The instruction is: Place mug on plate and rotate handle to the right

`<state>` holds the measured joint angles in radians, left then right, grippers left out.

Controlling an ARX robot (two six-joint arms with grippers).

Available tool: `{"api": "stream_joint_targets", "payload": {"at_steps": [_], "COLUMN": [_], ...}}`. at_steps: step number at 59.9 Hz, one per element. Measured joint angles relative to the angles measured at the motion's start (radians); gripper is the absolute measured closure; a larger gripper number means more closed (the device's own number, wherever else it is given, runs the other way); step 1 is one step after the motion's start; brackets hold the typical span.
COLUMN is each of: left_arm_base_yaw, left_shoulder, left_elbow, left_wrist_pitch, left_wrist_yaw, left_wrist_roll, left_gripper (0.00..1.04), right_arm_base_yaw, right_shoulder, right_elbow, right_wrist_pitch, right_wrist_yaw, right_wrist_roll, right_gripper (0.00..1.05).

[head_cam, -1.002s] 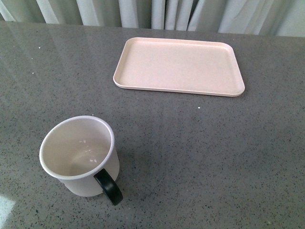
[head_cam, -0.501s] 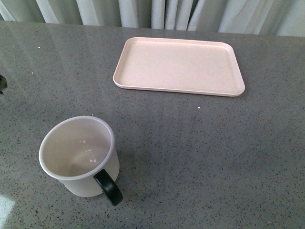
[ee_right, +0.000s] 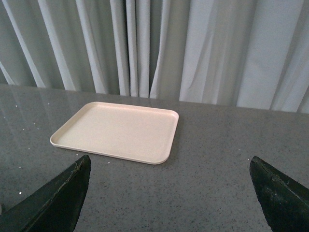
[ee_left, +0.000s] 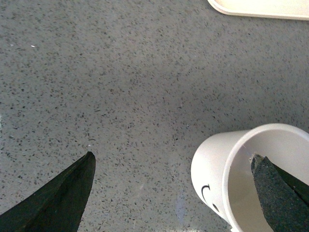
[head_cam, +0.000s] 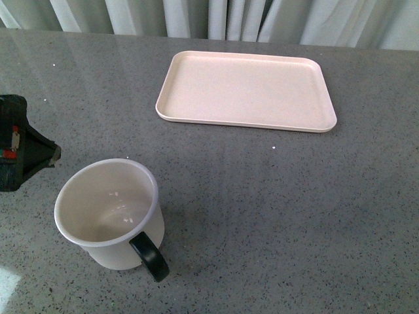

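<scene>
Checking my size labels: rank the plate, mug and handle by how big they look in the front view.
1. plate: largest, though farthest from the camera.
2. mug: smaller, even though nearness enlarges it.
3. handle: clearly smallest.

Mug (head_cam: 108, 212) white, cream inside, w/ black print; handle (head_cam: 150, 257) glossy black. Plate (head_cam: 245, 91) pale pink-beige, plain. Table (head_cam: 294, 209) grey w/ dark & white specks. Curtains (head_cam: 229, 16) pale grey, far side.

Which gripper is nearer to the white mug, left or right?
Left. The left gripper is beside the mug, jaws open. The right gripper faces the plate; its view shows no mug.
</scene>
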<state>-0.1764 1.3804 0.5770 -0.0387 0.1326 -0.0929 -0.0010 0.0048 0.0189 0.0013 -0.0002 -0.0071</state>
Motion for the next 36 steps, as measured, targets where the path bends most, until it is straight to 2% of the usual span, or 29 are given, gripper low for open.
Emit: {"api": "stream_joint_targets", "payload": {"at_steps": [36], "left_arm_base_yaw": [-0.061], "left_shoulder": [0.105], "left_elbow": [0.051], "left_wrist_pitch": [-0.026], "left_wrist_yaw": [0.04], "left_wrist_roll": [0.097], "left_gripper": [0.09], "right_arm_base_yaw": [0.0], "right_shoulder": [0.0], "right_elbow": [0.0], "right_wrist_pitch": [0.0], "right_wrist_yaw": [0.0], "right_wrist_roll": [0.0], "right_gripper": [0.09]}}
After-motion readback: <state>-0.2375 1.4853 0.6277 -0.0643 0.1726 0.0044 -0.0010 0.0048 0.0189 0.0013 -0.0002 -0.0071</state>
